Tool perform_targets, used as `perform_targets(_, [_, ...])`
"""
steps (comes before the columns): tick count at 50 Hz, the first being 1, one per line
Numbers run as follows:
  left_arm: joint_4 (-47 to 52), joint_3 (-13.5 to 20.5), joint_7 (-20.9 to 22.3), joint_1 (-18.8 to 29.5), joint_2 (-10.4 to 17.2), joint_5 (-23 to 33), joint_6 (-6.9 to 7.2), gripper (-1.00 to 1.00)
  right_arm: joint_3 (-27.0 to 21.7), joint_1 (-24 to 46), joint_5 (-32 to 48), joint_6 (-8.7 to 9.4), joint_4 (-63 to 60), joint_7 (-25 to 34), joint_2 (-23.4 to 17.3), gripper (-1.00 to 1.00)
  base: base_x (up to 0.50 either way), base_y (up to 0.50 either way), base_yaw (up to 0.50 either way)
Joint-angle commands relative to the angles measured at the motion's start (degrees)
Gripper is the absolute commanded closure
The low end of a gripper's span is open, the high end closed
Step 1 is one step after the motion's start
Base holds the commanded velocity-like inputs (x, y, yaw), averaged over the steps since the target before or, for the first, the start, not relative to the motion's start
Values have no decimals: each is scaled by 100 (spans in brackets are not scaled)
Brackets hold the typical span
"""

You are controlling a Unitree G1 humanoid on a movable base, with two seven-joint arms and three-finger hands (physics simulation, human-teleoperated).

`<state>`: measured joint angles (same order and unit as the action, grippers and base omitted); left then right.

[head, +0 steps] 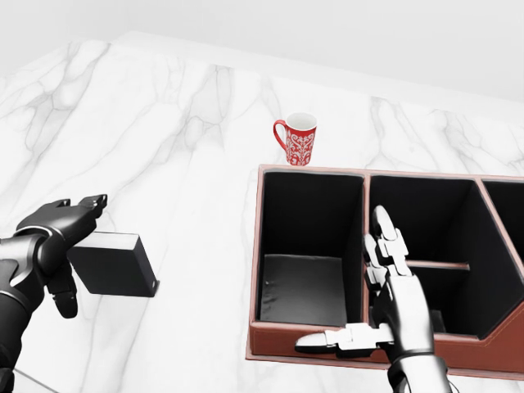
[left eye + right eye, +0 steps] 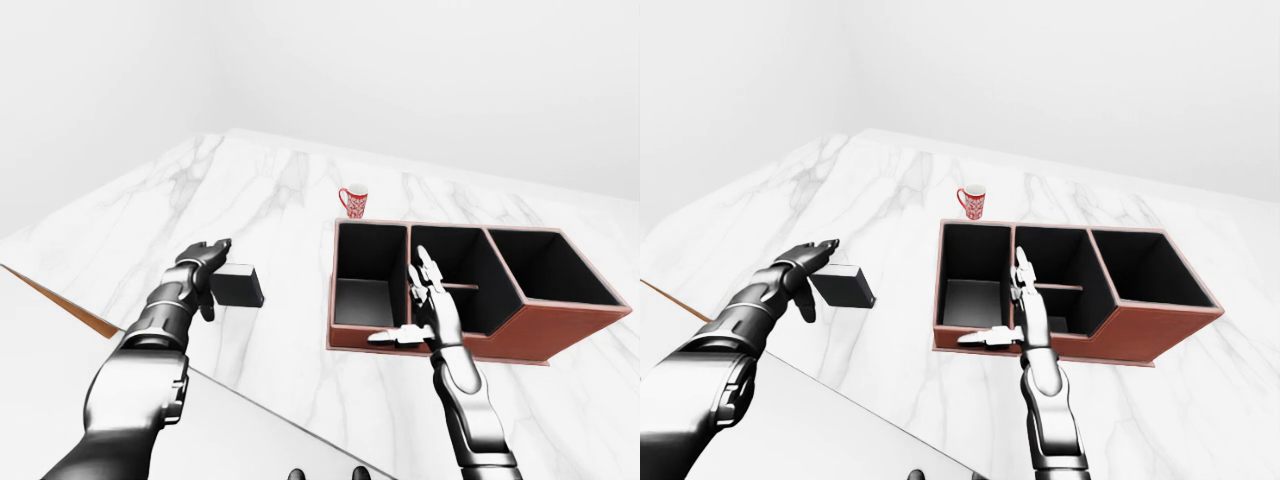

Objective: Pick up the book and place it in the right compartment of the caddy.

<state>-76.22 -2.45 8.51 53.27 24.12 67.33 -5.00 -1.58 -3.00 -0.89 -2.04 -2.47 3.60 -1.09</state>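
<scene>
Left hand (image 1: 59, 237): fingers spread, at the left edge of the head view, overlapping the left end of the book (image 1: 113, 263). The book stands upright on the marble counter (image 1: 188, 147), well left of the caddy (image 1: 327, 342). Right hand (image 1: 391, 286): fingers extended, thumb out, over the caddy's lower wall. Red mug (image 1: 296, 139): just above the caddy.

book (image 1: 115, 264) black | caddy (image 1: 327, 341) brown, black inside | mug (image 1: 298, 139) red-white patterned

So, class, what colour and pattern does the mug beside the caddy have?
The mug is red with a white ornamental pattern and a white inside; the head view shows it best.
</scene>
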Motion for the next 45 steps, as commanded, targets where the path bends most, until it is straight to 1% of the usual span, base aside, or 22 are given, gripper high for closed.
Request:
perform_targets(1, [-69, -26, -248, 23, -136, 40, 0, -100, -47, 342, 119, 51, 320, -188, -4, -100, 0, 0, 0])
perform_targets(6, [-69, -41, -306, 41, -214, 59, 0, -100, -58, 347, 104, 43, 342, -188, -5, -100, 0, 0, 1])
perform_targets(10, [-68, -43, -337, 62, -231, 71, 0, -100, -68, 348, 86, 41, 350, -188, -7, -100, 1, 0, 1])
perform_targets(13, [-80, -51, -428, 58, -253, 96, 0, -100, -68, 348, 77, 87, 315, -194, -6, -100, 0, 0, 1])
perform_targets(15, [-79, -43, -465, 84, -254, 96, 0, -100, -74, 361, 71, 68, 349, -196, -7, -100, 1, 0, 0])
perform_targets(16, [-77, -25, -498, 90, -266, 73, 0, -93, -70, 358, 72, 70, 344, -199, -6, -100, 0, 0, 1])
perform_targets(17, [-79, -23, -537, 90, -270, 67, 0, 4, -69, 357, 72, 67, 346, -200, -6, -100, 0, 0, 0])
perform_targets(18, [-80, -16, -568, 98, -272, 56, 0, 59, -68, 359, 73, 48, 367, -200, -6, -100, 1, 1, 1])
perform_targets(19, [-77, -1, -556, 116, -267, 31, 0, 100, -67, 362, 74, 34, 384, -199, -7, -100, 1, 0, 1])
perform_targets(21, [-79, -2, -607, 104, -268, 14, 0, 100, -66, 356, 73, 37, 376, -198, -7, -100, 1, 0, 1])
perform_targets(22, [-80, 6, -622, 105, -267, -3, 0, 100, -56, 343, 80, 74, 324, -199, -6, -100, 0, 0, 1])
perform_targets(27, [-76, 12, -612, 132, -254, -44, 0, 100, -59, 354, 85, 24, 379, -192, -9, -100, 0, 0, 0])
perform_targets(28, [-73, 13, -604, 139, -250, -50, 0, 100, -59, 353, 86, 36, 363, -192, -10, -100, 0, 0, 1])
perform_targets(31, [-79, 13, -662, 142, -255, -64, 0, 100, -57, 346, 91, 12, 375, -188, -9, -100, 1, 0, 1])
perform_targets(35, [-80, 41, -762, 178, -261, -114, 0, 100, -52, 332, 97, 27, 342, -183, -7, -100, 0, 0, 1])
perform_targets(37, [-79, 77, -872, 230, -255, -171, 0, 100, -55, 342, 99, -15, 392, -182, -7, -100, 0, 0, 0])
perform_targets(38, [-71, 77, -886, 264, -242, -183, 0, 100, -47, 325, 103, 51, 309, -183, -6, -100, 1, 1, 1])
perform_targets(42, [2, 128, -906, 361, -219, -329, 0, 100, -41, 317, 111, 70, 283, -181, -4, -100, 0, 0, 0])
perform_targets(45, [72, 158, -902, 449, -199, -484, 0, 100, -43, 320, 116, 17, 337, -182, -2, -100, 0, 0, 1])
